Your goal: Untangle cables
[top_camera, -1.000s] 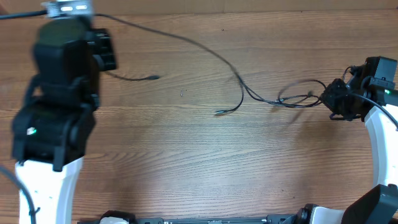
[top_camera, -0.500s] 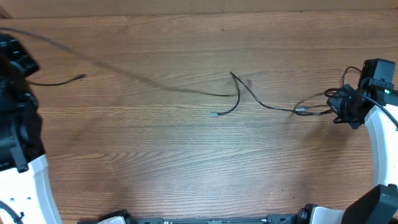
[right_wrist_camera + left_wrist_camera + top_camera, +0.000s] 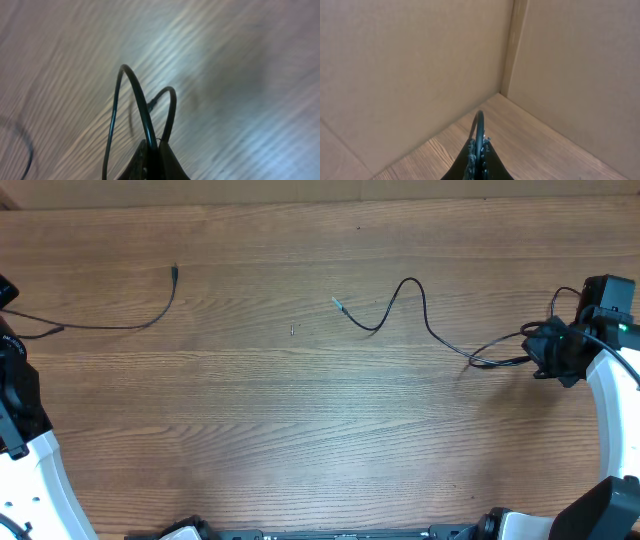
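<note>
Separation evident: left hand (image 3: 478, 146) grips left cable (image 3: 120, 327), right hand (image 3: 546, 350) grips right cable (image 3: 410, 280); lay each flat, avoid recrossing.

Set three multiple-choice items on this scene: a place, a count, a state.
1. Where does the free end of the right cable lie?
A) near the middle of the table
B) at the front edge
C) hanging off the side

2. How many separate cables lie there?
A) one
B) two
C) four

3. How are the fingers of the right gripper?
A) wide open
B) shut on the right cable
C) shut on nothing

1 A: its tip rests near centre.
2 B: the left cable and right cable lie apart.
3 B: the right wrist view shows cable clamped between closed fingers.
</note>
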`<state>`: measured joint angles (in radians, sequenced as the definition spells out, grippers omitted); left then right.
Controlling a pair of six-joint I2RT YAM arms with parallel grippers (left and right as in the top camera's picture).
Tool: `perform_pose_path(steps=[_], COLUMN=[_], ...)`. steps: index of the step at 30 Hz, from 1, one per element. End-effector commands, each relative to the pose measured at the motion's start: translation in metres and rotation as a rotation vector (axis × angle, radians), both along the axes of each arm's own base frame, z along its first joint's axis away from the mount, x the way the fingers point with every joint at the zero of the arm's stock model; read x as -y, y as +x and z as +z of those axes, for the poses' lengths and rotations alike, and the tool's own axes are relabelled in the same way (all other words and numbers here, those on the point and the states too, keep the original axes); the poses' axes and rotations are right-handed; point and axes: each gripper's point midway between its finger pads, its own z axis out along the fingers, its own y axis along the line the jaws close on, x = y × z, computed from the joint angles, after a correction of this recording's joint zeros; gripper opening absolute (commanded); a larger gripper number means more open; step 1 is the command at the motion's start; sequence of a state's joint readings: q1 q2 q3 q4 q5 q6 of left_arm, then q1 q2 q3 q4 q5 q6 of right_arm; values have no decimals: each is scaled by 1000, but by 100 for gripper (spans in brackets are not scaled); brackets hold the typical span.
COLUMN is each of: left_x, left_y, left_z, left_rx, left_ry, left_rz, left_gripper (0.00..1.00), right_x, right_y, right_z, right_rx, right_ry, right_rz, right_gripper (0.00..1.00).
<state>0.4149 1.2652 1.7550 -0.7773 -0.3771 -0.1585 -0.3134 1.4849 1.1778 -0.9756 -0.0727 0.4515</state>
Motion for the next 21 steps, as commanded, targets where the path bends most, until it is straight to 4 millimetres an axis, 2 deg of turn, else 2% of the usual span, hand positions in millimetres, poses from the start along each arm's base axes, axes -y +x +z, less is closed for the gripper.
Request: perform_pose_path(steps=[1,5,7,9,14,16,21], left_x=[1,4,8,11,14,15,16], left_y=[-4,2,8,15,30,35,38], left_z=[3,-28,-47,-62,-94,-105,-120], left_rx=[44,5,-38,-83,-172,-198,-244], left_ry=[-48,-176,-233,-273,-346,-374,-407], left_rz=[14,19,-1,-22,-56,-68,-72], left_gripper=[4,4,4,4,4,4,4], right_x=[-43,-78,-87,-87,-67,-48,4], right_y=[17,41,57,72,111,127,151], right_z=[15,46,65,82,120,138,185], right_rx=[131,359,481,585,783,844,906], right_ry=[158,282,312,291,146,36,-263], right_rz=[280,503,561,598,565,498,344], right_gripper=[4,4,4,4,4,4,4])
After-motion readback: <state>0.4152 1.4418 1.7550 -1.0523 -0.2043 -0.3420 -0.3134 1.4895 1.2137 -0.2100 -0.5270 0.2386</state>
